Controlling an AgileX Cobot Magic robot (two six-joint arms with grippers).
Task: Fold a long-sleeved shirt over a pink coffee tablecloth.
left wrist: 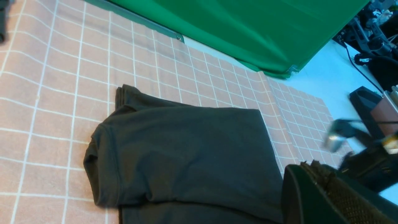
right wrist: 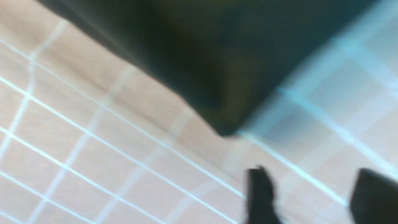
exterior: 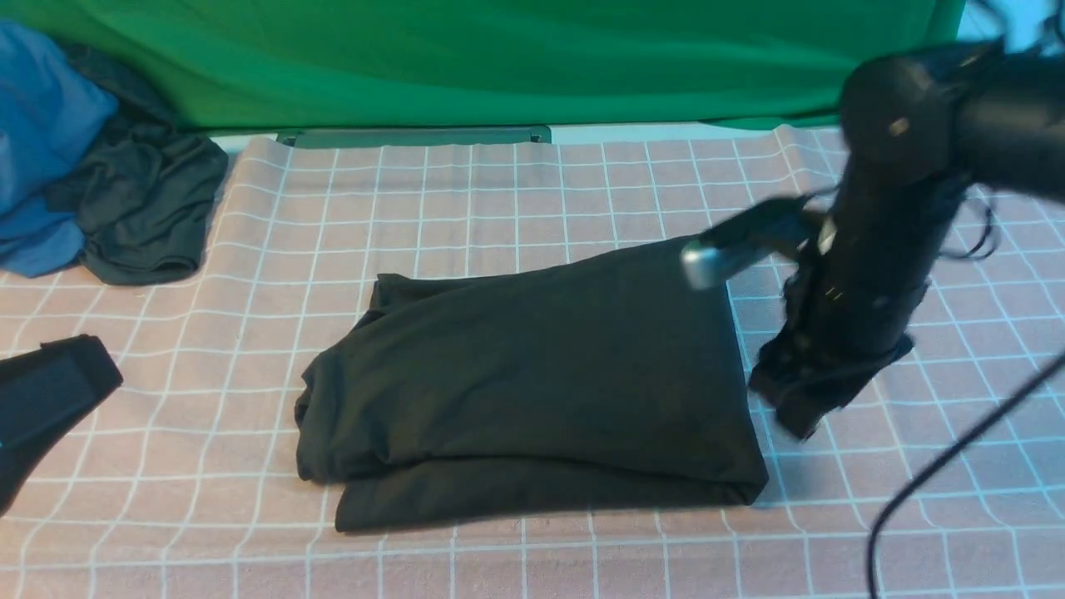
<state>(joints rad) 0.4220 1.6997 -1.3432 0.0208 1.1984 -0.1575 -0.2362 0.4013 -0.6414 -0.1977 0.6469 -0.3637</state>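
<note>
The long-sleeved shirt (exterior: 532, 383) is folded into a compact rectangular stack, lying flat near the middle of the pink coffee tablecloth (exterior: 499, 191); layered edges show on its near side and a bunched fold on its left end. Right gripper (exterior: 799, 412) is just off the shirt's right edge, pointing down at the cloth, close to the shirt's near-right corner but not touching it as far as the front view shows. Right wrist view is motion-blurred, but the two fingers (right wrist: 259, 193) stand apart with bare checked cloth between them, nothing in them; the shirt corner sits just beyond the tips. Left gripper (exterior: 50, 399) is well to the left of the shirt, high over the cloth, only partly in frame; its jaws are closed together and hold nothing visible. Behind the shirt, at the cloth's far edge, hangs the green backdrop (exterior: 499, 58). Far-left of the shirt, off the cloth's corner, is a pile of a blue garment (exterior: 42, 141) and a dark grey-green garment (exterior: 141, 200), touching each other.
</note>
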